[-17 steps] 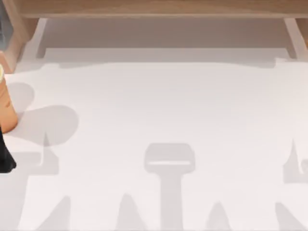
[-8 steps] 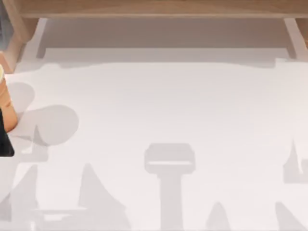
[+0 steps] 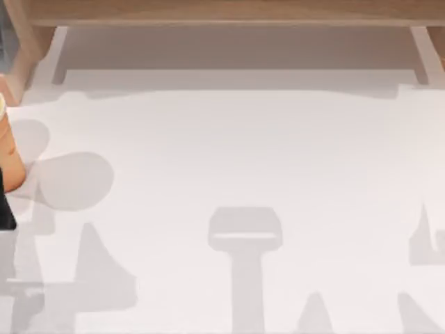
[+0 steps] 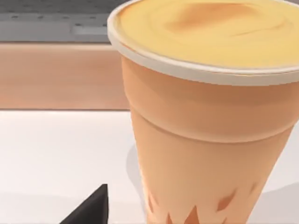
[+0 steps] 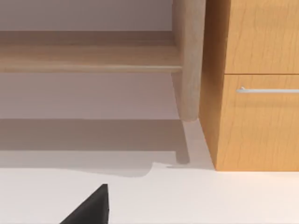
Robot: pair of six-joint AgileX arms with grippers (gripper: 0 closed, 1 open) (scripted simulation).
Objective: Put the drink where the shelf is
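The drink (image 3: 10, 154) is an orange-tan cup with a cream rim, standing upright at the table's far left edge. In the left wrist view the drink (image 4: 210, 135) looms close, its lid facing up. My left gripper (image 3: 5, 209) is a black shape right at the cup's near side, and one black finger (image 4: 91, 210) shows beside the cup without touching it. The shelf (image 3: 222, 10) is a light-brown board across the table's far side, with wooden uprights (image 3: 21, 56). My right gripper (image 5: 140, 217) hovers low, facing the shelf's right upright (image 5: 189, 60); one finger (image 5: 91, 210) shows.
A wooden cabinet (image 5: 257, 116) with a metal drawer handle (image 5: 268, 89) stands just beyond the shelf's right upright. The white tabletop (image 3: 229, 153) stretches between the drink and the shelf, crossed by arm shadows along the near edge.
My left gripper has shifted farther up against the drink at the left edge, and the arm's shadows at the lower left have moved. The drink has stayed put.
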